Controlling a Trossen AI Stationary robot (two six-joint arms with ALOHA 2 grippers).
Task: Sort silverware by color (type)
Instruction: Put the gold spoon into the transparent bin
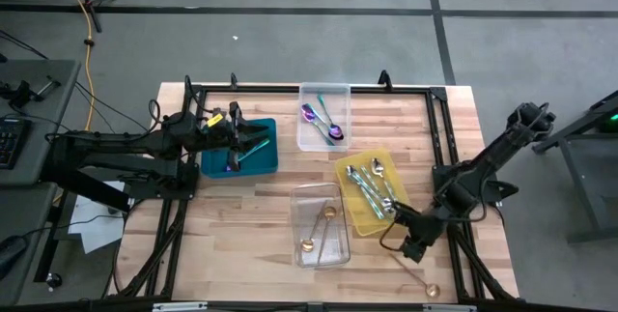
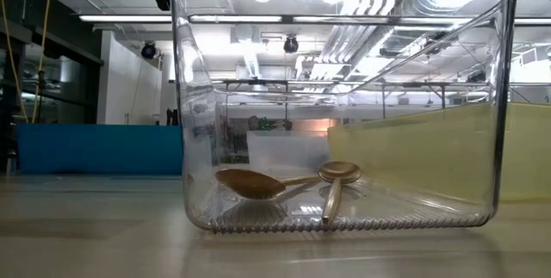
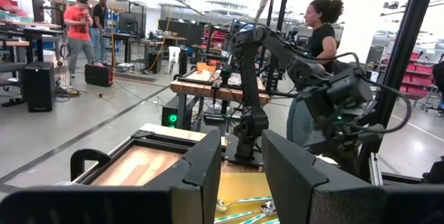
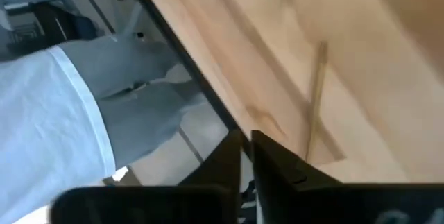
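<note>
A gold spoon (image 1: pixel 417 279) lies flat on the bare wood near the table's near right corner; its handle (image 4: pixel 316 99) shows in the right wrist view. My right gripper (image 1: pixel 410 248) hovers well above the handle's end, pointing down at a slant. Its fingers (image 4: pixel 246 148) are shut with nothing between them, and the handle passes beside one finger. Two gold spoons (image 2: pixel 258 183) lie in the near clear tray (image 1: pixel 321 225). My left gripper (image 1: pixel 261 140) waits open over the teal tray (image 1: pixel 217 162), which holds a teal-handled piece (image 1: pixel 253 150).
The yellow tray (image 1: pixel 350 172) holds silver pieces, and the far clear tray (image 1: pixel 323 95) holds purple iridescent ones. A black frame (image 1: pixel 439 128) runs along the table's edges. Bare wood lies at the near left. People stand in the room beyond the table.
</note>
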